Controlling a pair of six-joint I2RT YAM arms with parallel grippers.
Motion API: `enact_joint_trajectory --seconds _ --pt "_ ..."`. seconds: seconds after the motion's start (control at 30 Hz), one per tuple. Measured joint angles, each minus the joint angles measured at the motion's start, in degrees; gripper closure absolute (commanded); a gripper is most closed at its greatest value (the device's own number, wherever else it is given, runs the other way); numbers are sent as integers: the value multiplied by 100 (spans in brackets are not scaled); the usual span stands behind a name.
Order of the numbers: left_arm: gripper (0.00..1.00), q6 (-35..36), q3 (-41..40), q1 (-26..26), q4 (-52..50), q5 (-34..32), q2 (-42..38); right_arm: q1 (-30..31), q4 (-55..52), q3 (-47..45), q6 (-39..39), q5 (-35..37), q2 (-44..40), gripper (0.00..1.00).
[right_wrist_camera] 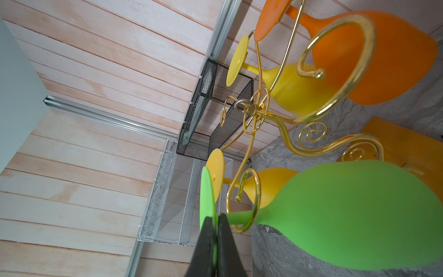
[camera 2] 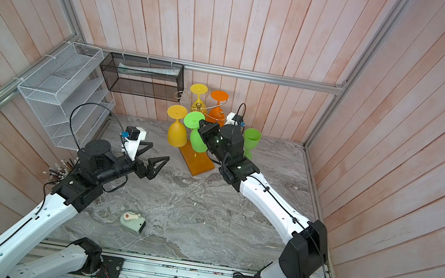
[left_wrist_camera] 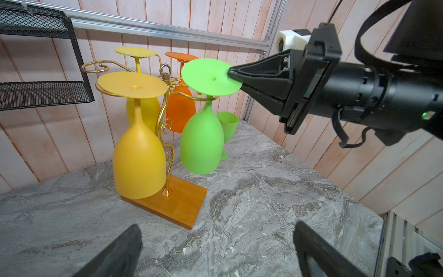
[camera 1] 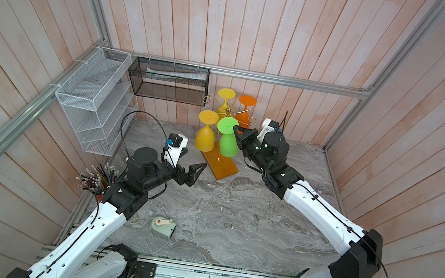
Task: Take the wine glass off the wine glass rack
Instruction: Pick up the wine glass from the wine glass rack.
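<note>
Green wine glass [left_wrist_camera: 200,141] hangs inverted on gold wire rack [left_wrist_camera: 176,205] w/ orange-brown base.

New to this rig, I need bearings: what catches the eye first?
Bright glasses hang upside down on the gold wine glass rack at the back of the marble table. The right gripper is shut on the green wine glass by its foot; the left gripper hovers open.

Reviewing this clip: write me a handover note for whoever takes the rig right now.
Left gripper: open, empty, over the table near the wine glass rack.
Right gripper: shut on the foot rim of the green wine glass.
Glass hangs upside down, stem inside a rack hook.
Done: grip taken.
To do: slide the stem out of the hook and lift clear.
Another green glass stands on the table right of the rack.
</note>
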Motion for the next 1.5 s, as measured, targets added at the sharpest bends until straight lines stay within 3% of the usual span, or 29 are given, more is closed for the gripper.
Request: enact_joint_trajectory --seconds 0.53,1.5 --pt "0 0 0 0 -2 0 44 -15 -17 608 -61 -33 424 100" --pt "0 -2 0 -2 -2 0 70 -363 101 595 -125 149 424 100"
